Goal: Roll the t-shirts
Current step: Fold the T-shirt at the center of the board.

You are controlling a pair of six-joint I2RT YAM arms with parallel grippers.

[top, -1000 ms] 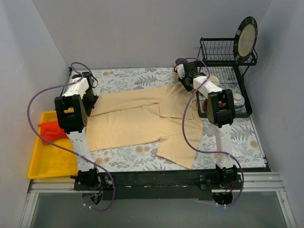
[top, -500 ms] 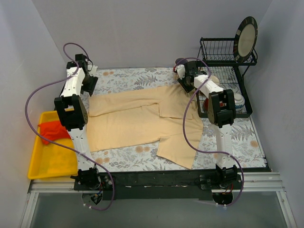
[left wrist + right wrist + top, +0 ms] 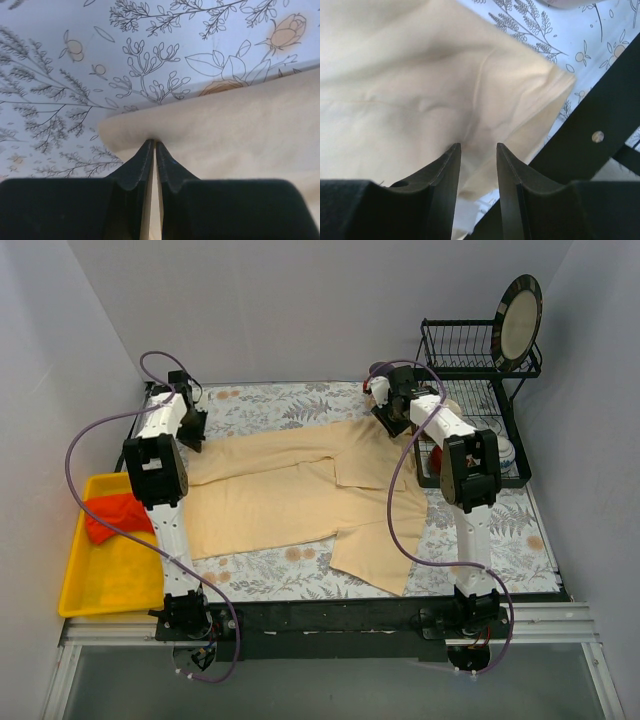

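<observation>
The pale beige t-shirt (image 3: pixel 300 490) lies spread flat on the floral tablecloth, sleeves to the right. My left gripper (image 3: pixel 192 430) is at the shirt's far left corner. In the left wrist view the gripper (image 3: pixel 153 142) is shut over the folded edge of the t-shirt (image 3: pixel 240 125), with no cloth between the fingers. My right gripper (image 3: pixel 385 420) is at the shirt's far right part, beside the dish rack. In the right wrist view the gripper (image 3: pixel 476 146) is open, its fingers down on either side of a wrinkle of the t-shirt (image 3: pixel 395 75).
A black dish rack (image 3: pixel 510 445) stands at the right with a plate (image 3: pixel 520 320) upright on top and a white bowl (image 3: pixel 503 452) inside; its frame (image 3: pixel 600 125) is close to my right fingers. A yellow tray (image 3: pixel 75 590) at the left holds a red cloth (image 3: pixel 112 515).
My left gripper rose toward the far left corner of the table, then came back down onto the shirt's far left corner. The right gripper has hardly moved.
</observation>
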